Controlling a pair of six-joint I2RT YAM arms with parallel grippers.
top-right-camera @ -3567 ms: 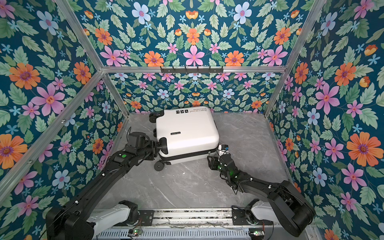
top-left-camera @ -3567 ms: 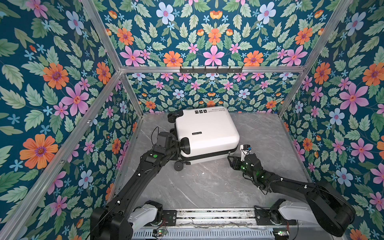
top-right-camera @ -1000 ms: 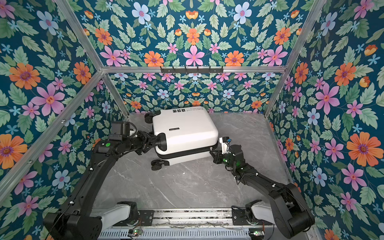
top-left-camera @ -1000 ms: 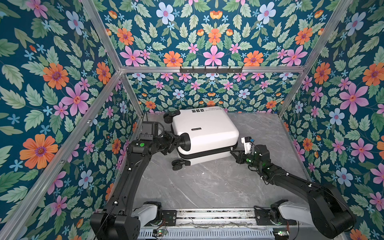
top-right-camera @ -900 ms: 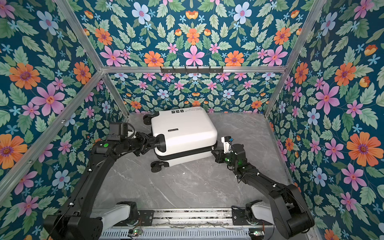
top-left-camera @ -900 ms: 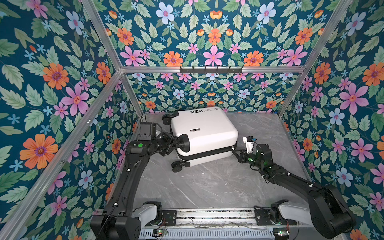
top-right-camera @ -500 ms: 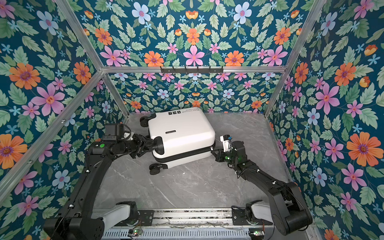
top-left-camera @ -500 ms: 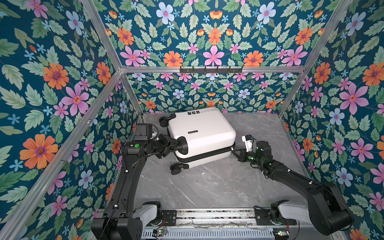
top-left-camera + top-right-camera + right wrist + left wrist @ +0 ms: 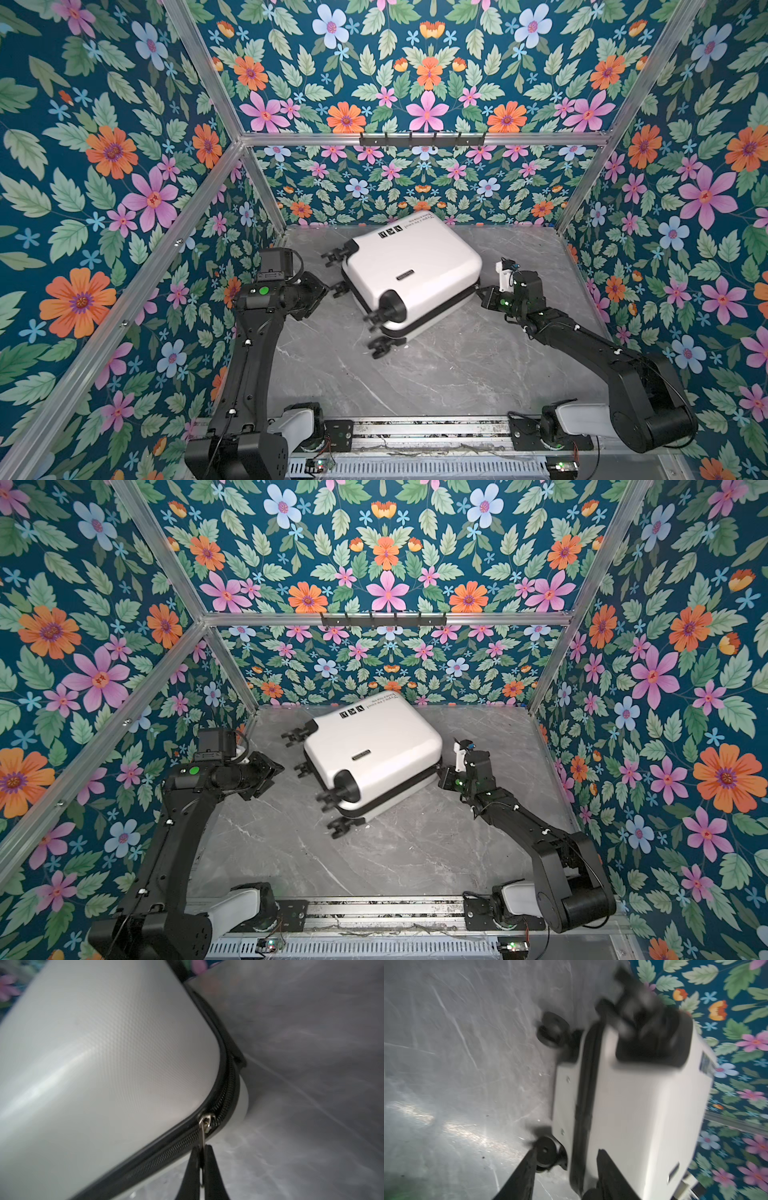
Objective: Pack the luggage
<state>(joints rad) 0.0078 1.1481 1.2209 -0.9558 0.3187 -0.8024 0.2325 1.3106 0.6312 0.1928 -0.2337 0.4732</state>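
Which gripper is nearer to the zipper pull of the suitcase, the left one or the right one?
Right. The right gripper is shut on the zipper pull at one corner of the suitcase. The left gripper is at the opposite end, beside the wheels.

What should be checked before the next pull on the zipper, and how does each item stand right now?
1. Right gripper shut on the zipper pull: ok, the metal tab is pinched.
2. The luggage flat on the table, shells together: ok.
3. Left gripper bracing the luggage: not ok, jaws apart beside a wheel, no grip visible.
4. The zipper closed all round: cannot tell, only one corner shows up close.
5. Far corner clear of the back wall: cannot tell.
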